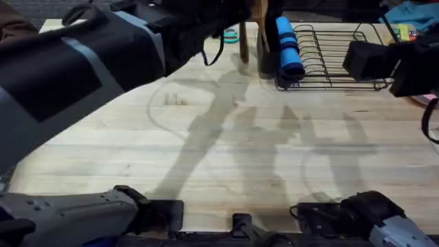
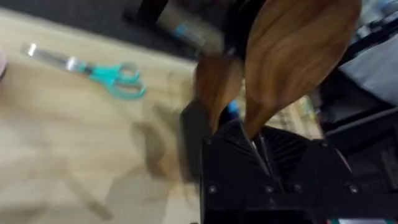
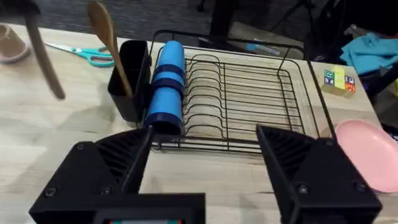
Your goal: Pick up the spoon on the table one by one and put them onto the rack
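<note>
- I see the pale plank bench (image 1: pixel 226 158) wide and bare across its middle, open room for moving.
- At the bench's far edge sits the black wire rack (image 3: pixel 249 93), a stack of blue cups (image 3: pixel 166 87) lying beside its utensil holder (image 3: pixel 130 81).
- The left gripper (image 2: pixel 258 140) is clenched on one glossy wooden spoon (image 2: pixel 292 56); the other spoon (image 3: pixel 107 37) stands in the holder.
- The right gripper (image 3: pixel 205 162) hangs released before the rack.
- Teal scissors (image 2: pixel 106 73) lie apart on the bench.
</note>
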Available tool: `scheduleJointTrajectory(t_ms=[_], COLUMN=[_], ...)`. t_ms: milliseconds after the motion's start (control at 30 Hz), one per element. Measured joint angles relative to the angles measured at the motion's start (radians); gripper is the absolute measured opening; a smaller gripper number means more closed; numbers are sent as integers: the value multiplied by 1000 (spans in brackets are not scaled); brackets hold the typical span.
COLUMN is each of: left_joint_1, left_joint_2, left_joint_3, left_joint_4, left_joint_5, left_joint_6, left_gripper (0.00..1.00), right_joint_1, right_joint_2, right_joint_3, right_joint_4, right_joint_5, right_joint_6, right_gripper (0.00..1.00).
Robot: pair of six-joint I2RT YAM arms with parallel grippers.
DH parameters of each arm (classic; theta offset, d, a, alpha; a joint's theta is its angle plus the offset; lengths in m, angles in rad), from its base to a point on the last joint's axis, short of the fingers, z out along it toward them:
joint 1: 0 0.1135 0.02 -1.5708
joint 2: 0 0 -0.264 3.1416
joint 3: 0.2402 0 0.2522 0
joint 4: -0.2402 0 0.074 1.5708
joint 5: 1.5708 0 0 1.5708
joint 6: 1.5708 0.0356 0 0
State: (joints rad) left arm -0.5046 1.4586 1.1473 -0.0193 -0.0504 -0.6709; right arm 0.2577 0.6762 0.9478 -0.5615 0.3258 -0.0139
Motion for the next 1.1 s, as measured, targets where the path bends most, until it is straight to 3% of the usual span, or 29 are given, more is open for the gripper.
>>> scheduleJointTrajectory(t_ms=[267,800,1100], left_joint_1=[-40,-64,-77], left_joint_2=[30,247,329], left_joint_3=[0,0,0], left_joint_4=[236,564,590], left_joint_5=[-3,-5,-6], left_joint_6=[74,89,88], left_gripper=[45,45,45], right_joint_1=[0,0,0], right_joint_2=[0,0,0], right_joint_3=[0,0,0], right_joint_4=[0,0,0], right_joint_5=[0,0,0], right_joint_6=[0,0,0], right_gripper=[997,997,997])
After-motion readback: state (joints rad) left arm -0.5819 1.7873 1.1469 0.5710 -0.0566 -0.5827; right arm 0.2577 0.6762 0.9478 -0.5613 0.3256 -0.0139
